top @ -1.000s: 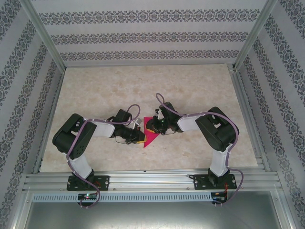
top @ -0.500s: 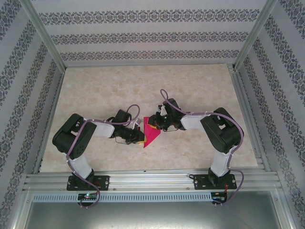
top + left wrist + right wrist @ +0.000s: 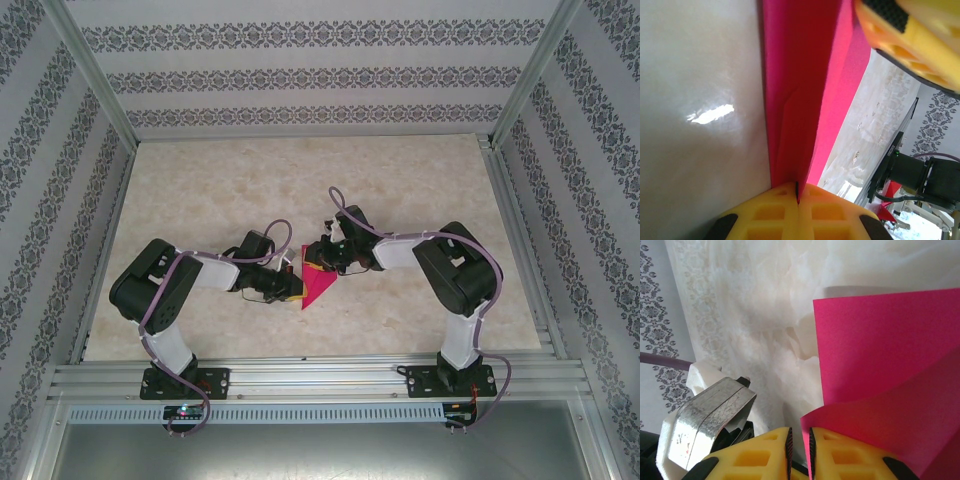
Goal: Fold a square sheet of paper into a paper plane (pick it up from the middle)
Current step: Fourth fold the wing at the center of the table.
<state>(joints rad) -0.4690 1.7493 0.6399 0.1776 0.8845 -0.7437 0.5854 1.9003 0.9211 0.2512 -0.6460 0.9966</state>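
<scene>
right fingers [image 3: 840,456] raised a little, part open by the square sheet of paper [image 3: 880,340]; left fingers [image 3: 832,210], wrist low, clamp it.

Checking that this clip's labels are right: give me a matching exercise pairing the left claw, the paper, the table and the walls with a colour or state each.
Things:
1. left claw
2. square sheet of paper
3. table
4. enclosure walls

Colour or state:
a. pale marbled cream
b. white with dark floral stripes
c. shut, pinching the paper's edge
d. magenta-pink, one flap curling up

Pairs: 1-c, 2-d, 3-a, 4-b
</scene>
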